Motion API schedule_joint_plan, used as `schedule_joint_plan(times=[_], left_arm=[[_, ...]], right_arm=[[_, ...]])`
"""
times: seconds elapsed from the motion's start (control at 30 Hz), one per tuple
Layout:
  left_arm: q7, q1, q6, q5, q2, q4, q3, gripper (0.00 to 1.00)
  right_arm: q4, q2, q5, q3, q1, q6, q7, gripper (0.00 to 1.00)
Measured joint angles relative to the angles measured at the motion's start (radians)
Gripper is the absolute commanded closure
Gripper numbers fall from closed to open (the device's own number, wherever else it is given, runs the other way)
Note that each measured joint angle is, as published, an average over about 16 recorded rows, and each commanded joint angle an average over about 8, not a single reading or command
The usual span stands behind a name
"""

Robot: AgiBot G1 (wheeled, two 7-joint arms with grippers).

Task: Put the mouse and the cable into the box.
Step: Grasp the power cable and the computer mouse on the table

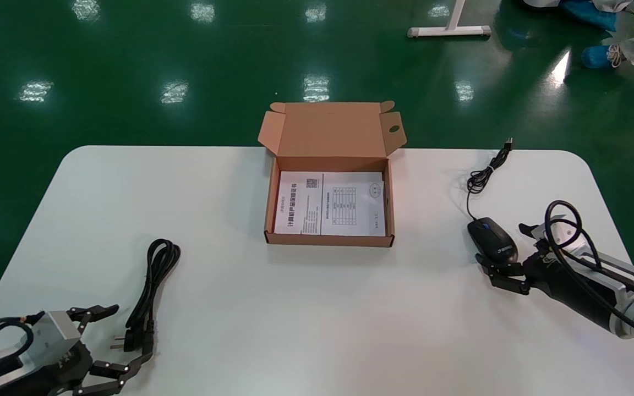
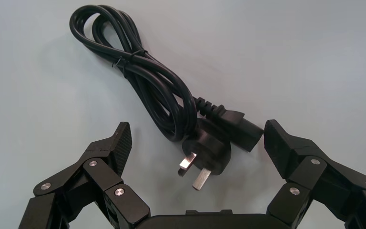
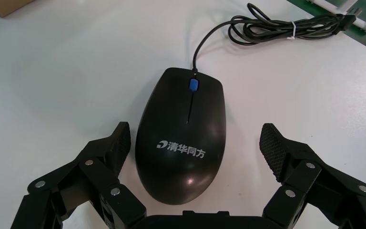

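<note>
1. Two arms are each only partly in view from the head camera: the left one is cut off at the lower left corner, and the right one runs out past the right edge.
2. The floor of the box [image 1: 271, 220] is hidden under printed sheets [image 1: 331, 203]; their text is too small to read. In the right wrist view only one corner of the box shows.
3. On the wall plug of the power cable [image 1: 154, 286], two flat pins show in the left wrist view. The moulded connector beside it lies very close to one finger [image 2: 279, 143]; contact cannot be confirmed.
4. The near end of the mouse [image 1: 492, 239] is partly covered by the lower finger in the head view.
5. The left gripper [image 1: 132, 334] sits low at the near left of the table [image 1: 295, 308], fingers spread wide and released. Both ends of the cable lie between the fingers. The rest of the bundled cable runs away from the claw toward the table's middle.
6. The right gripper [image 1: 501, 242] is low at the near right of the table, pointing inward toward the box. Its claw is released and straddles the mouse, one finger on each side, with a gap showing on both sides in the wrist view.
7. The mouse rests flat on the table, right of the box and well apart from it. Its tied cord [image 1: 485, 175] trails to the table's far edge.
8. The box stands open at the table's far centre, lid flap upright.
</note>
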Motion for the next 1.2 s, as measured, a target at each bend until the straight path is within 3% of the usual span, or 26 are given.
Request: schedule_joint_plan(times=[0.7,0.83,0.9,0.97,1.1,1.17,1.2], left_arm=[[-0.051,-0.030,-0.043,0.023,0.041,-0.008,0.035,0.00],[-0.060,-0.035,-0.042,0.024,0.047,-0.005,0.041,0.00],[-0.063,-0.038,-0.043,0.024,0.049,-0.003,0.044,0.12],[-0.065,-0.039,-0.044,0.024,0.051,-0.002,0.045,0.37],[-0.067,-0.040,-0.045,0.025,0.053,0.000,0.047,0.87],[-0.067,-0.040,-0.045,0.024,0.053,0.000,0.047,1.00],[-0.067,-0.040,-0.045,0.024,0.052,0.000,0.047,1.00]], right_arm=[[-0.017,-0.019,-0.008,-0.014,0.001,0.027,0.055,0.02],[-0.016,-0.017,-0.012,-0.019,0.003,0.027,0.069,0.50],[-0.015,-0.016,-0.014,-0.021,0.004,0.027,0.074,0.75],[-0.014,-0.015,-0.015,-0.022,0.004,0.028,0.076,0.98],[-0.014,-0.015,-0.016,-0.023,0.004,0.028,0.078,1.00],[-0.013,-0.015,-0.016,-0.023,0.004,0.028,0.078,1.00],[-0.013,-0.015,-0.016,-0.023,0.004,0.028,0.078,1.00]])
